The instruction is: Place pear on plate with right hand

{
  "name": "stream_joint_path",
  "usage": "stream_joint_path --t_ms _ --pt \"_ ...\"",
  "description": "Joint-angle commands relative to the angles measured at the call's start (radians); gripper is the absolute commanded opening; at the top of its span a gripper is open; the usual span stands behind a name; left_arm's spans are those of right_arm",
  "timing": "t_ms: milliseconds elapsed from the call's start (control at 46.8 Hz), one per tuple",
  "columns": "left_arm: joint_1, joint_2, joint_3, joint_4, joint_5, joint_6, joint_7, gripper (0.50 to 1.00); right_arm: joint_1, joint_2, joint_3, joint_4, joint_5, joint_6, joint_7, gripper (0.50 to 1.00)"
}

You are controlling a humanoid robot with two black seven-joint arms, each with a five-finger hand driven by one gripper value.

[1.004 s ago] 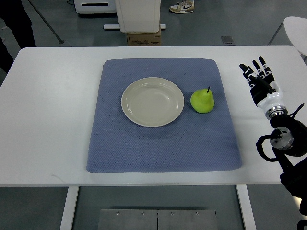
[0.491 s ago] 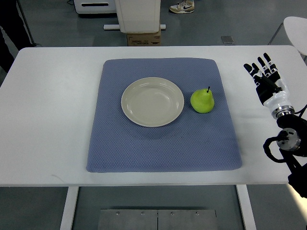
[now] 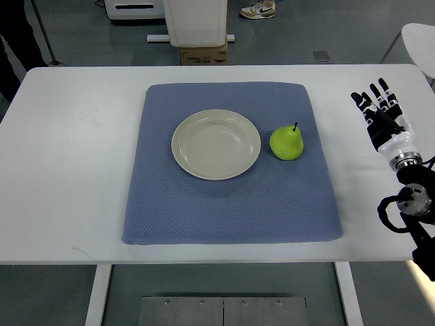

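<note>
Green pear (image 3: 286, 143) upright on blue mat (image 3: 231, 204), dark stem up, just right of plate (image 3: 216, 145), small gap between them. Plate cream, round, nothing on it, near mat centre. Mat lies on white surface (image 3: 75, 156). Right hand (image 3: 382, 114) over surface's right edge, well apart from pear, off mat; fingers (image 3: 372, 93) extended and spread, pointing away from robot, holding nothing. Right arm enters from lower right corner.

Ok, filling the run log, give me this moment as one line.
right hand: open, over table's right edge | pear: on mat, right of plate | plate: bare | grasp: not yet
</note>
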Motion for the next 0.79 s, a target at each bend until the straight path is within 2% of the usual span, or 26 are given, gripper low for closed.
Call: stream_joint_path --t_ms 0,278,384,598,769 --pt "0.0 0.0 0.0 0.001 0.0 0.0 0.0 1.0 0.0 0.002 -0.002 -0.023 0.001 -0.009 0.004 1.0" --pt "0.0 0.0 0.0 0.001 0.0 0.0 0.0 1.0 -0.001 -0.003 -0.011 -0.031 0.061 0.005 -0.005 1.0" --pt "0.0 0.0 0.0 -0.001 0.0 0.0 0.0 1.0 -0.003 -0.02 -0.063 -0.029 0.059 0.039 0.01 1.0" --pt "0.0 0.0 0.0 0.001 0.0 0.0 0.0 1.0 -0.001 -0.043 -0.158 -0.031 0.054 0.037 0.127 1.0" --pt "0.0 0.0 0.0 -0.001 0.0 0.0 0.0 1.0 0.007 -0.098 -0.285 -0.027 0.054 0.036 0.257 1.0"
